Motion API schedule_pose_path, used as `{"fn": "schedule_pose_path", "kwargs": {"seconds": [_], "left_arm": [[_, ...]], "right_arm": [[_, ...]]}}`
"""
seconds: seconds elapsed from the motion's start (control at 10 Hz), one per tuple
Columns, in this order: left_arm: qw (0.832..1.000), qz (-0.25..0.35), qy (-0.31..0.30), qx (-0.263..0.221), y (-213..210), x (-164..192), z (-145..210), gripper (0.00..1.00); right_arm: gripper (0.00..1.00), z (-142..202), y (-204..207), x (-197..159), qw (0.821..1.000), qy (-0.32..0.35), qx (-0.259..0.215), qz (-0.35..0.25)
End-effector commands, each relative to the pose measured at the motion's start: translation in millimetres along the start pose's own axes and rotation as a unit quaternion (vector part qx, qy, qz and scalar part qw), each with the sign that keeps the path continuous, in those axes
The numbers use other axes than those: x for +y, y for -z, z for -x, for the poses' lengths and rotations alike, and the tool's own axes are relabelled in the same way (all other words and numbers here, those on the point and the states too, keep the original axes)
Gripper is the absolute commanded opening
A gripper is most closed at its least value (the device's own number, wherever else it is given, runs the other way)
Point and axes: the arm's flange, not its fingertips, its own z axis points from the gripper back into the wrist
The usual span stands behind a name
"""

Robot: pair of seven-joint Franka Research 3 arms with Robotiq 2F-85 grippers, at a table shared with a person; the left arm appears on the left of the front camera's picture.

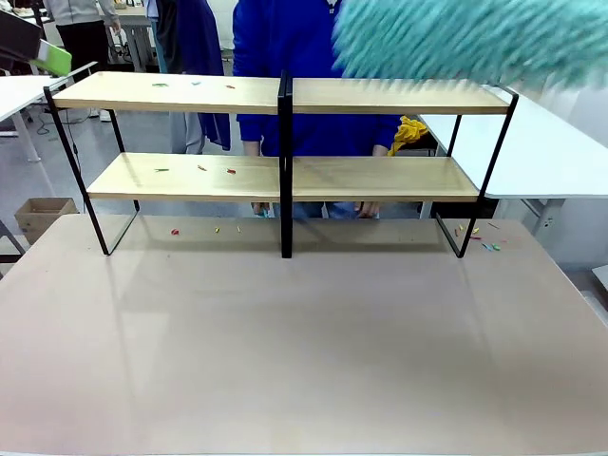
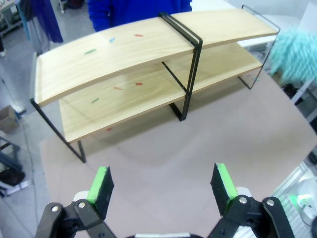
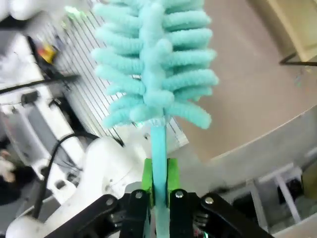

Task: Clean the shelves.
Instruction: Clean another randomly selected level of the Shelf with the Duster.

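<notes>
The shelves (image 1: 380, 179) stand across the far half of the surface (image 1: 304, 342), with a person (image 1: 275, 38) in blue just behind them. Small coloured scraps (image 1: 231, 172) lie on the left halves of both boards. More scraps lie on the surface below the rack and near its right foot. The right halves of the boards look bare.

The right pincer (image 3: 158, 181) is clamped on the thin handle of a teal duster (image 3: 153, 64). It grips low on the handle, so the fluffy head stands free in front of it and can reach onto a board. In the front view the head is blurred, at the height of the top board near the right end. It cannot be told if it touches the wood.

The left pincer (image 2: 161, 172) holds nothing and its jaws stand wide apart. It hangs above the near left part of the surface, well apart from the rack. This probably keeps the way free for the duster.

As a judgement, the sweeping is at an early stage, because the dirty left side waits. The next move calls for a low, flat pass along each board. The black post in the middle could catch the head.
</notes>
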Motion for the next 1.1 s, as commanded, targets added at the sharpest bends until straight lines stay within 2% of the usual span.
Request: {"fn": "schedule_pose_path", "kwargs": {"seconds": [0.0, 0.1, 0.2, 0.3, 0.4, 0.5, 0.6, 0.7, 0.8, 0.9, 1.0], "left_arm": [[1.000, 0.000, 0.002, 0.000, 0, 0, 0, 1.00], [1.000, 0.000, 0.002, 0.000, 0, 0, 0, 1.00], [1.000, 0.000, 0.002, 0.000, 0, 0, 0, 1.00], [1.000, 0.000, 0.002, 0.000, 0, 0, 0, 1.00], [1.000, 0.000, 0.002, 0.000, 0, 0, 0, 1.00], [1.000, 0.000, 0.002, 0.000, 0, 0, 0, 1.00], [1.000, 0.000, 0.002, 0.000, 0, 0, 0, 1.00], [1.000, 0.000, 0.002, 0.000, 0, 0, 0, 1.00], [1.000, 0.000, 0.002, 0.000, 0, 0, 0, 1.00], [1.000, 0.000, 0.002, 0.000, 0, 0, 0, 1.00], [1.000, 0.000, 0.002, 0.000, 0, 0, 0, 1.00]], "right_arm": [[0.13, -45, 79, 7, 0.992, -0.011, 0.120, 0.036], [0.13, -27, 79, 23, 0.984, -0.124, 0.124, 0.033], [0.13, 41, 24, 25, 0.985, -0.157, 0.047, 0.049], [0.13, -69, 88, 35, 0.991, -0.052, 0.122, 0.029], [0.13, -52, 83, 36, 0.987, -0.098, 0.122, 0.036], [0.13, -69, 89, 44, 0.979, -0.102, 0.166, 0.055], [0.13, -125, 104, 56, 0.980, -0.071, 0.154, 0.104], [0.13, -167, 112, 62, 0.990, -0.043, 0.102, 0.090], [0.13, -201, 120, 66, 0.994, 0.024, 0.076, 0.077], [0.13, -228, 129, 74, 0.989, 0.096, 0.057, 0.101], [0.13, -255, 137, 93, 0.982, 0.133, 0.043, 0.129]]}}
